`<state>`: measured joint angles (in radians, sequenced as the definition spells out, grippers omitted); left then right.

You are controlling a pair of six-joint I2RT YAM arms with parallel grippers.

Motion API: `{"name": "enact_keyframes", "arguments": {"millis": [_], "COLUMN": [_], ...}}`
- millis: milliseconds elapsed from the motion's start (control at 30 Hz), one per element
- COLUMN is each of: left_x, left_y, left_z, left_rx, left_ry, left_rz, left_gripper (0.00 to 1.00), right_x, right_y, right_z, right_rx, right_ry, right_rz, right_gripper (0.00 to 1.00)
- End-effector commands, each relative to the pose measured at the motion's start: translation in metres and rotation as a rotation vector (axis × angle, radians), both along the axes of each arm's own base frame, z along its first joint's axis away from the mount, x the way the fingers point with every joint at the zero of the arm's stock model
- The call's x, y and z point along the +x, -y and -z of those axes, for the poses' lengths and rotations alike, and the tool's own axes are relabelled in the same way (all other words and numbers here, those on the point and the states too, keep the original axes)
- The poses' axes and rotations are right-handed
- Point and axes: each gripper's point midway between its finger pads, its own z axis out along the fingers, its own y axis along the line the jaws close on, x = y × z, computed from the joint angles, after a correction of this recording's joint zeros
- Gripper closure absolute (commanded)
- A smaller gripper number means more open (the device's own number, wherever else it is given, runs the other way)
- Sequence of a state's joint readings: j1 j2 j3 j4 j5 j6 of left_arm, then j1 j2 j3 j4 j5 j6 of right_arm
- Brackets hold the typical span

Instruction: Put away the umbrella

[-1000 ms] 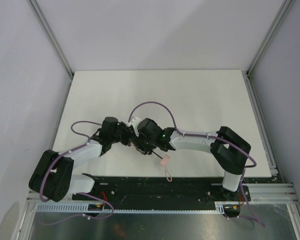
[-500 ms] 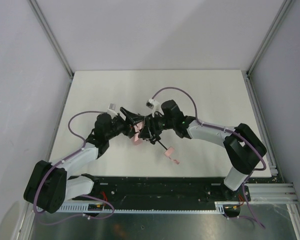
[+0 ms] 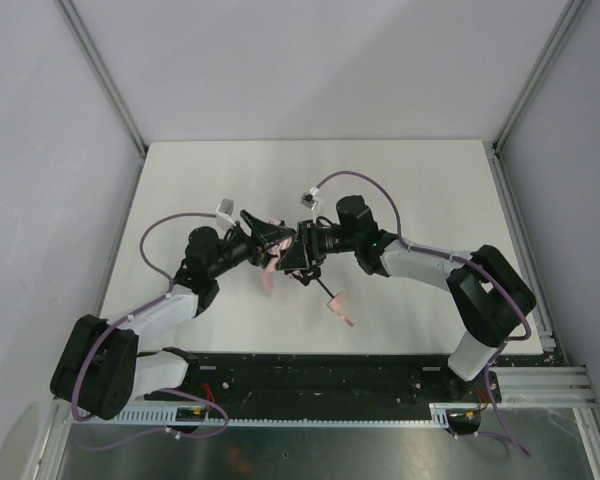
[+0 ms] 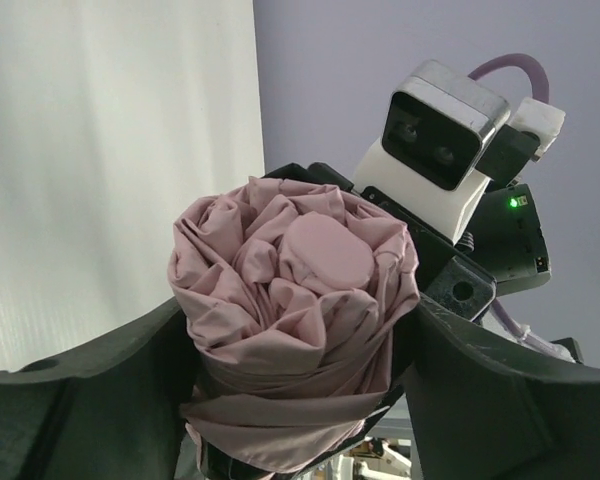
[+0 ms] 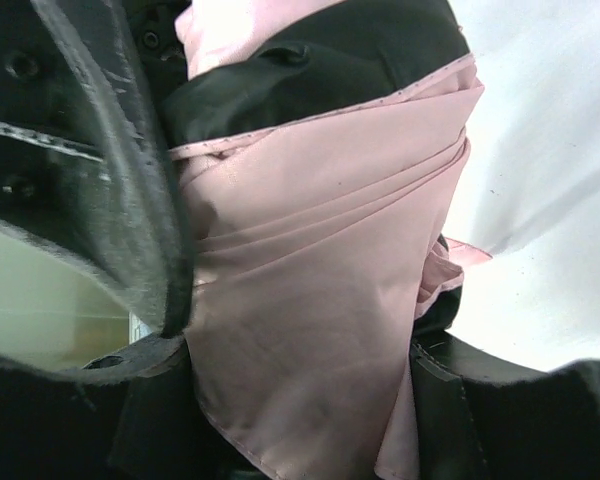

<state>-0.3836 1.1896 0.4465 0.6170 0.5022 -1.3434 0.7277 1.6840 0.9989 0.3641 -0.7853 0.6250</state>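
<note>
The umbrella (image 3: 271, 268) is held above the middle of the table between both arms. Its pale pink canopy (image 4: 310, 250) is bunched into a crumpled roll. My left gripper (image 3: 268, 238) straddles that roll, and the fabric presses against both fingers (image 4: 90, 400). My right gripper (image 3: 298, 255) is shut on the pink fabric (image 5: 320, 220) from the opposite side. The black shaft slants down to the right from the grippers. It ends in the pink handle (image 3: 336, 299), with the thin strap (image 3: 347, 319) hanging above the table.
The white tabletop (image 3: 400, 190) is bordered by grey walls and metal rails on the left and right. The right wrist camera housing (image 4: 445, 140) sits just behind the canopy in the left wrist view. Both arm bases stand at the near edge.
Both arms lifted. The left gripper let go of a narrower hold, opened wide and came around the bunched canopy. The right gripper kept its grip.
</note>
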Motion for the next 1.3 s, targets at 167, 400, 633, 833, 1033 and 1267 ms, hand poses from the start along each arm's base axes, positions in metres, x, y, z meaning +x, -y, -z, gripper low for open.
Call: {"name": "enact_keyframes", "arguments": {"millis": [167, 400, 633, 833, 1033, 1267], "left_x": [0.001, 0.001, -0.001, 0.001, 0.002, 0.003], "left_y": [0.011, 0.005, 0.002, 0.001, -0.002, -0.004], "left_z": [-0.043, -0.045, -0.037, -0.029, -0.022, -0.011], "left_rx": [-0.08, -0.09, -0.091, -0.026, 0.036, 0.086], "left_ry": [0.177, 0.196, 0.15, 0.105, 0.066, -0.017], "left_rz": [0.058, 0.018, -0.014, -0.04, -0.063, -0.076], "left_gripper": [0.64, 0.99, 1.0, 1.0, 1.0, 1.0], "right_x": [-0.053, -0.028, 0.0, 0.004, 0.011, -0.003], "right_y": [-0.003, 0.003, 0.009, 0.005, 0.005, -0.009], "right_z": [-0.049, -0.039, -0.033, -0.026, -0.02, -0.018], "right_rx": [0.145, 0.036, -0.131, -0.305, -0.462, -0.446], "right_ry": [0.069, 0.127, 0.293, 0.443, 0.568, 0.571], "right_rz": [-0.255, -0.072, 0.134, 0.205, 0.276, 0.191], "right_gripper": [1.0, 0.68, 0.44, 0.39, 0.44, 0.99]}}
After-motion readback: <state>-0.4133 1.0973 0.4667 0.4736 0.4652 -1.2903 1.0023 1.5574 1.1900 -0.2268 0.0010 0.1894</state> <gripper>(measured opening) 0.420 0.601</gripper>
